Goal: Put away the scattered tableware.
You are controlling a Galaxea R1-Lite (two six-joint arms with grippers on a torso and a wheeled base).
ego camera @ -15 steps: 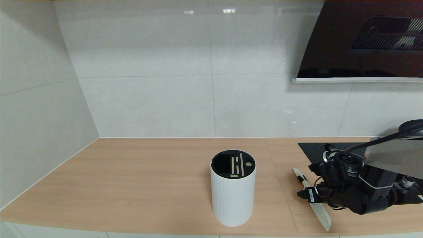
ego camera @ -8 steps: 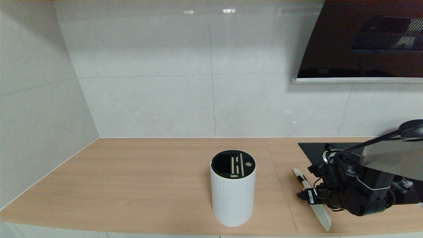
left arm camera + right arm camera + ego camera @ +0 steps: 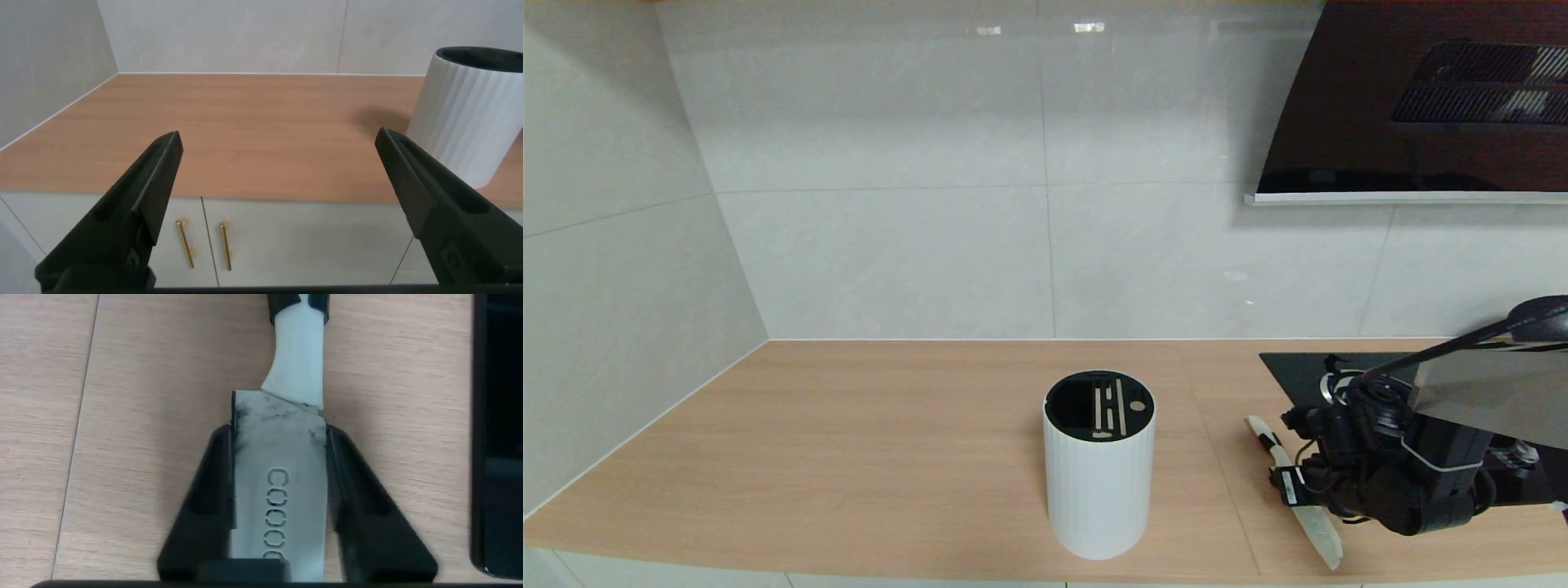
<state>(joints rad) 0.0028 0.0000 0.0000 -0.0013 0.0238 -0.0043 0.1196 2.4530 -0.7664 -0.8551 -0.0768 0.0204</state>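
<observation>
A white ceramic knife lies flat on the wooden counter, right of the ribbed knife holder. The right gripper pinches its blade. Left of the holder, the left gripper has its fingers spread wide.

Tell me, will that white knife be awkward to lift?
Likely stiff and light: the white knife is thin and flat. Flush on the countertop, it shouldn't roll. The right end effector pinches only its narrow edges, so it may slip.
</observation>
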